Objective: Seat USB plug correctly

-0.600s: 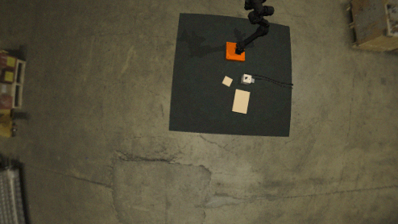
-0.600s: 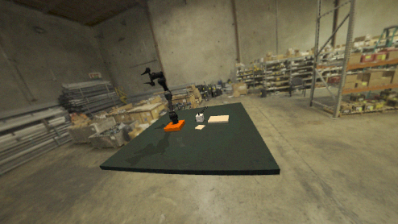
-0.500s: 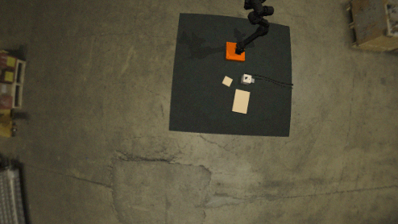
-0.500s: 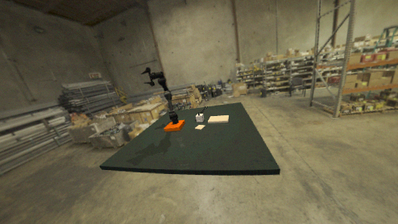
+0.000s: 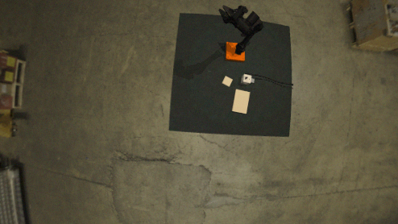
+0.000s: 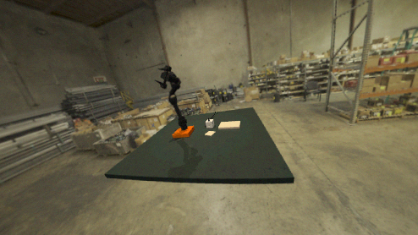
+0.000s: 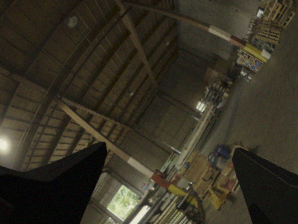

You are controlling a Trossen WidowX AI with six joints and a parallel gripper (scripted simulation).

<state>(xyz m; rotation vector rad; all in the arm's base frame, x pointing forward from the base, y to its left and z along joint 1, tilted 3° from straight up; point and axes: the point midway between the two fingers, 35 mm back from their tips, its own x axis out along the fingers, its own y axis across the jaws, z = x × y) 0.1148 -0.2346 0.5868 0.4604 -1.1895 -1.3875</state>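
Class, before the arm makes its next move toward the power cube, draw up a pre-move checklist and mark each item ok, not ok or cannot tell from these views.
1. End effector open and holding nothing: ok.
2. End effector aimed at the power cube: not ok; it is raised high behind the orange base, and the wrist view shows only the building.
3. Plug fully seated: cannot tell; too small in both wide views.
4. Cable lying on the dark mat: ok; it runs from the cube toward the mat's edge.
5. Small tan block and large tan slab apart from the cube: ok.
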